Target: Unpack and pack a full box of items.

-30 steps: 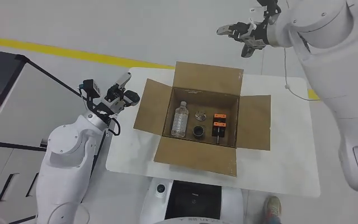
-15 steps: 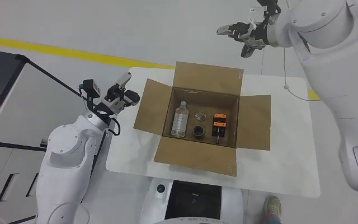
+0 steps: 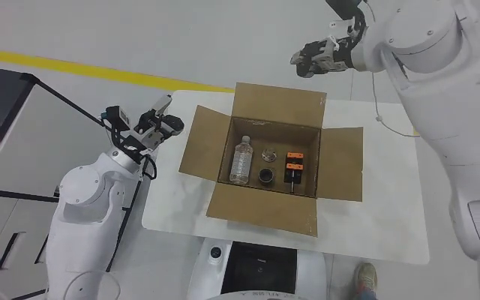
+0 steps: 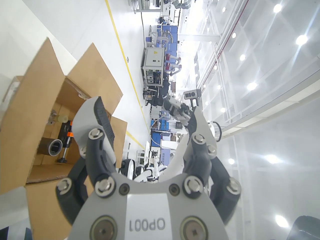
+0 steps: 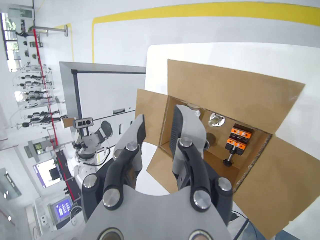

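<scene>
An open cardboard box [image 3: 270, 112] stands on the white table [image 3: 375, 217] with all flaps spread. Inside lie a clear water bottle [image 3: 241, 159], a small metal part [image 3: 271, 157], a dark cylinder [image 3: 265, 175] and an orange-and-black clamp [image 3: 293, 167]. My left gripper [image 3: 162, 118] hovers open and empty off the table's left edge, beside the box's left flap. My right gripper [image 3: 309, 55] hangs mostly closed and empty in the air beyond the box's far flap. The box [image 5: 262, 96] and clamp [image 5: 237, 138] appear past the right gripper [image 5: 158, 123]. The left gripper [image 4: 147, 118] sits beside the box [image 4: 37, 106].
A grey cabinet-like stand [image 3: 15, 97] sits at the left, close to my left arm. Bare table surface lies to the right of the box and in front of it. A yellow floor line [image 3: 90, 71] runs behind the table.
My right gripper has shifted slightly left and down toward the box's far flap and turned. My left gripper has edged a little left. The box contents have not moved.
</scene>
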You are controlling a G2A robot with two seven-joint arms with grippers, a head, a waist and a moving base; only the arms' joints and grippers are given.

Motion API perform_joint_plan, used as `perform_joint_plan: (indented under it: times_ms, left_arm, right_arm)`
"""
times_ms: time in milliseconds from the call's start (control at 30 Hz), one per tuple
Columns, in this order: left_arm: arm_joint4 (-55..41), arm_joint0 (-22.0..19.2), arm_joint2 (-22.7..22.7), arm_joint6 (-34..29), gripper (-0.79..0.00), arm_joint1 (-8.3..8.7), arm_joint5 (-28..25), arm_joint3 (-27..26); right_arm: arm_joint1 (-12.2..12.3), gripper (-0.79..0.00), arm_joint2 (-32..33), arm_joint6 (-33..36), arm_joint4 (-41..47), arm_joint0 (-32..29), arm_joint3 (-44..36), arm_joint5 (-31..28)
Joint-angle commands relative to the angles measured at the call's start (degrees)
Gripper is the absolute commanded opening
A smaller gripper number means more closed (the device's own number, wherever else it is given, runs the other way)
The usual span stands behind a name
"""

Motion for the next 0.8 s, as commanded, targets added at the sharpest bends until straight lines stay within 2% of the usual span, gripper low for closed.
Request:
perform_joint_plan:
  times_ms: [0, 67, 100, 133, 167, 400, 433, 467, 500, 533, 767]
  left_arm:
    - [-0.8, -0.1, -1.5, 0.4, -0.785, 0.07, -0.3, 0.6]
    - [-0.8, 0.3, -2.6, 0.2, -0.785, 0.19, 0.2, 0.4]
    - [-1.0, 0.5, -3.4, 0.4, -0.542, 0.24, 0.4, 0.6]
    - [-1.1, 0.6, -3.9, -0.1, -0.172, 0.31, 0.4, 0.7]
    - [-0.9, 0.7, -4.5, -0.6, 0.0, 0.4, 0.2, 0.8]
    - [-0.2, 2.0, -5.6, -0.8, 0.0, 0.54, -1.1, 1.5]
    - [0.2, 2.3, -5.3, -1.3, 0.0, 0.57, -1.2, 1.3]
    - [0.4, 2.4, -5.2, -1.4, 0.0, 0.59, -1.4, 1.2]
    - [0.4, 2.4, -5.2, -1.4, 0.0, 0.59, -1.4, 1.2]
    - [0.4, 2.4, -5.2, -1.4, 0.0, 0.59, -1.4, 1.2]
    - [0.4, 2.4, -5.2, -1.4, 0.0, 0.59, -1.4, 1.2]
  right_arm:
    - [-0.2, -0.603, -0.7, -0.7, 1.1, -1.2, -1.8, 1.0]
    - [-0.5, -0.588, -1.5, -0.3, 3.0, -2.2, -2.9, 1.5]
    - [-0.7, -0.548, -2.1, -0.5, 3.5, -2.6, -3.4, 1.7]
    - [-0.9, -0.52, -2.9, -0.4, 3.7, -2.8, -4.0, 1.9]
    - [-1.1, -0.517, -3.8, -0.3, 4.1, -2.9, -4.5, 2.2]
    - [-3.7, -0.536, -13.0, 2.0, 5.2, -3.5, -2.5, 1.2]
    - [-4.1, -0.471, -14.0, 1.8, 5.3, -3.6, -1.8, 1.3]
    - [-4.5, -0.372, -14.8, 1.5, 5.1, -3.4, -1.4, 1.3]
    - [-4.6, -0.052, -14.8, 0.8, 4.0, -2.7, -1.0, 1.1]
    - [-4.6, 0.0, -14.8, 0.8, 4.0, -2.7, -1.0, 1.1]
    - [-4.6, 0.0, -14.8, 0.8, 4.0, -2.7, -1.0, 1.1]
